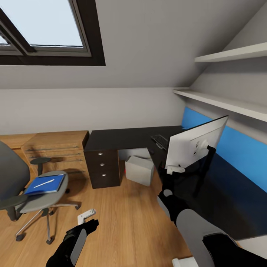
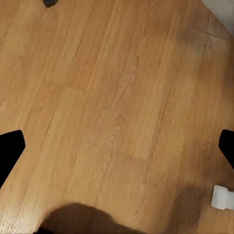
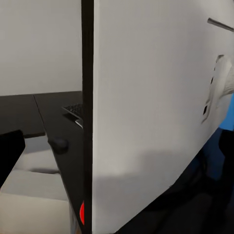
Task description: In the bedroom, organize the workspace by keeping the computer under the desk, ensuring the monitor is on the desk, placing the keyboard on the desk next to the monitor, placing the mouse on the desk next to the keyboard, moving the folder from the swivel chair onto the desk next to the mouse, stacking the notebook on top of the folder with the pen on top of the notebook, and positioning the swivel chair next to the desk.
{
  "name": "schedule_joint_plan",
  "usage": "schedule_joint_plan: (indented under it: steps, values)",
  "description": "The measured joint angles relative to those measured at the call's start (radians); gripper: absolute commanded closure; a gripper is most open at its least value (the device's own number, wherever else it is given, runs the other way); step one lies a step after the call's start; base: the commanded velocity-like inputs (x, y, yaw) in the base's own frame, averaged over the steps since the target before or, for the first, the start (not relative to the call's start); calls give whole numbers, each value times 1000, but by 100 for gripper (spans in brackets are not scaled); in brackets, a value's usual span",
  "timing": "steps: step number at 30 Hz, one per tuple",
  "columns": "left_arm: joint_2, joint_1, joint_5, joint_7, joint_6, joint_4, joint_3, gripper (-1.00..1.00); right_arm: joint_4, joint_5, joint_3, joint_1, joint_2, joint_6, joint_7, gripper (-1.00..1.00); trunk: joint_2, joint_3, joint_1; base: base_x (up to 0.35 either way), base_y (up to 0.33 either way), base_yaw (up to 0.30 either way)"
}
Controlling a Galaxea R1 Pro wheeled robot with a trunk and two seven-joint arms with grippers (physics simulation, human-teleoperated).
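Apparently working on the monitor (image 1: 196, 145), seen from its pale back and standing on a thin dark neck over the glossy black counter (image 1: 122, 136), just in front of the blue wall panel (image 1: 241, 152). Right jaws up at the screen's lower near corner, one dark finger (image 3: 10, 153) showing beside the screen's edge; cannot tell whether clenched on it or merely alongside. Left jaws spread wide and released over the bare wooden floor (image 2: 117, 107), holding nothing. Worth treating the screen as top-heavy, stiff and fragile: likely to tip on that round base if pushed high, and slippery on its smooth back. Better to take hold low on the neck or the bottom edge, never pressing the glass face, and to slide rather than lift. Beyond it, a keyboard (image 1: 160, 141) already on the counter with a small dark mouse (image 3: 59, 144) near it. Under the counter, the pale computer (image 1: 139, 170) beside the black drawers (image 1: 102, 167). Well apart, on the swivel chair (image 1: 15, 178), the blue folder (image 1: 50, 187) lying flat on the seat with the thin white pen (image 1: 43, 183) on top.
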Motion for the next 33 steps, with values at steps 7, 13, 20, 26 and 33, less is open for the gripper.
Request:
schedule_joint_plan:
  steps: [7, 13, 20, 26, 33]
  values:
    - [0, 0, 1, 2, 0, 0, 0, -100, -3, -1, -3, 0, -4, 1, -3, -100, 0, 0, 0, 14, 0, 0]
    - [0, 0, 0, 1, 0, 0, 0, -100, -3, -3, -1, 0, -3, 2, -74, -100, 0, 0, 0, 1, 0, 0]
    - [0, 0, 0, 0, 0, 0, 0, -100, -4, -3, 1, 0, -3, 2, -99, -100, 0, 0, 0, 0, 0, 0]
    - [0, 0, 0, -1, 0, 0, 0, -100, -4, -4, 1, 0, -3, 2, -100, -100, 0, 0, 0, 71, 72, 0]
    - [-1, 0, 0, -1, 0, 0, 0, -100, -5, -3, 1, 0, -2, 2, -101, -100, 0, 0, 0, 11, 10, 0]
